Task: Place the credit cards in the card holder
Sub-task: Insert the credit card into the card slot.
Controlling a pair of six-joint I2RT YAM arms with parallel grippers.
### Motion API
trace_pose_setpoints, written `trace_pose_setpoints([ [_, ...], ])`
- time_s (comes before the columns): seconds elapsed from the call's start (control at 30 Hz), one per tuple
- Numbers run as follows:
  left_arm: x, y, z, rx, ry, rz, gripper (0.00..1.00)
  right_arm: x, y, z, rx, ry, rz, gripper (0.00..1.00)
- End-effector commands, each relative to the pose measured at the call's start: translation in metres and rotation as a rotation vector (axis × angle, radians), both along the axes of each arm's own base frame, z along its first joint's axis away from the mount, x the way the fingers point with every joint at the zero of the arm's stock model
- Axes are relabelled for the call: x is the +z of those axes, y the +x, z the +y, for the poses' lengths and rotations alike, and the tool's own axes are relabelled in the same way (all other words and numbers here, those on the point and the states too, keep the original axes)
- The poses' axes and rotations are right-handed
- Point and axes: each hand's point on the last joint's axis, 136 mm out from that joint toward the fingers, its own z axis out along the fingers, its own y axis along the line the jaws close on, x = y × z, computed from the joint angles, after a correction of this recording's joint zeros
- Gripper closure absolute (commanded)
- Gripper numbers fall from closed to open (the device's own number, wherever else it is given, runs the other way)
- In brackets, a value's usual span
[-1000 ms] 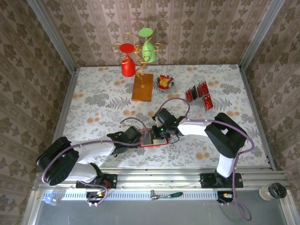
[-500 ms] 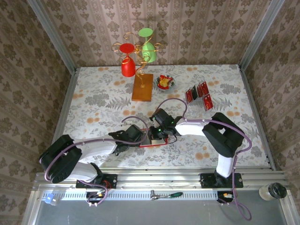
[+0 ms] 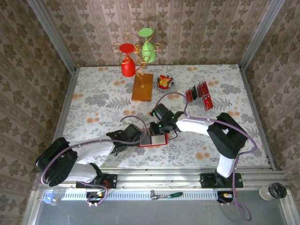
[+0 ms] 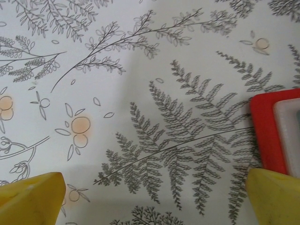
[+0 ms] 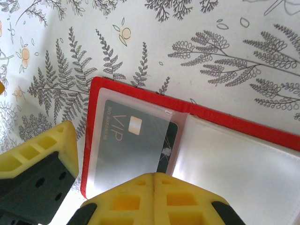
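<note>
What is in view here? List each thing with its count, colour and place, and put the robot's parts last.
card holder: one, red, pale inside, open at the table's near middle.
VIP card: one, dark green, in the holder's clear sleeve.
credit cards: four, red and black, back right.
bowl of sweets: one, red-yellow sweets, back middle.
wooden slab: one, orange, back middle, bearing a gold wire stand.
red cup: one, on the stand.
green cup: one, on the stand.
screwdriver: one, green handle, in front of the table.
left gripper: one, yellow, open, at the holder's left edge.
right gripper: one, yellow, shut, over the holder.
</note>
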Motion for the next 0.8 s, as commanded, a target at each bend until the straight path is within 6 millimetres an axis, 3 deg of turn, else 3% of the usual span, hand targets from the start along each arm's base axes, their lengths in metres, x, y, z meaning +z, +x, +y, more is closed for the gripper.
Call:
trace_pose_setpoints([
  [0.0, -0.001, -0.001, 0.01, 0.005, 0.056, 0.022, 0.0, -0.006, 0.004, -0.005, 0.014, -0.057, -0.004, 0.95],
  [0.77, -0.009, 0.007, -0.003, -0.029, 0.087, 0.056, 0.0, -0.033, -0.011, 0.017, 0.041, -0.041, 0.066, 0.95],
])
